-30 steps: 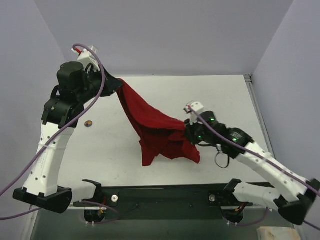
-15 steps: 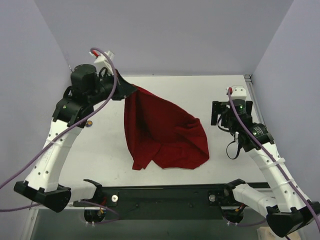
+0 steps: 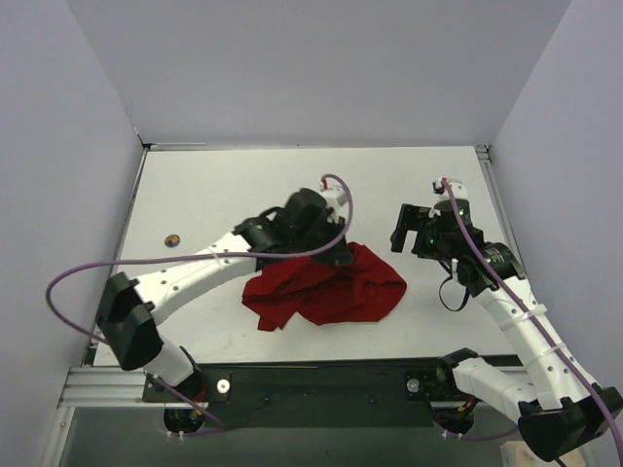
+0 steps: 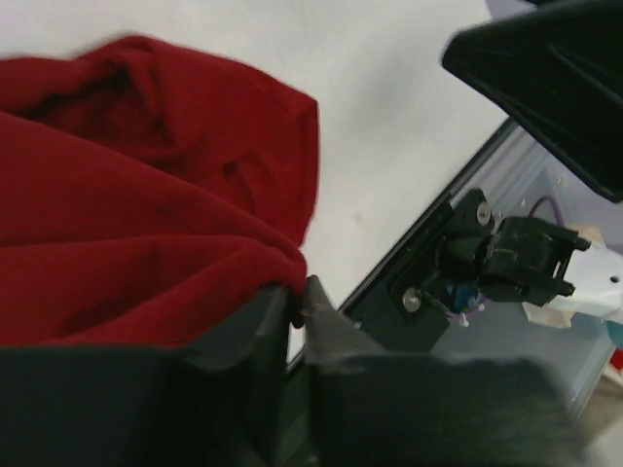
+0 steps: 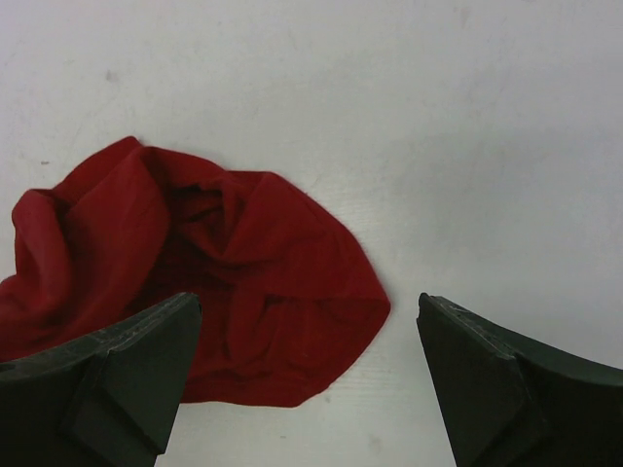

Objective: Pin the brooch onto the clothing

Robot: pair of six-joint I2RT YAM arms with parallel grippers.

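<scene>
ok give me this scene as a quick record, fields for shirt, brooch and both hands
T-shirt: dark red, crumpled in a heap on the table, near centre
brooch: lying on the table far left, apart from the T-shirt, not pinned
left hand: shut on an edge of the T-shirt
right hand: open, empty, raised just right of the T-shirt
</scene>
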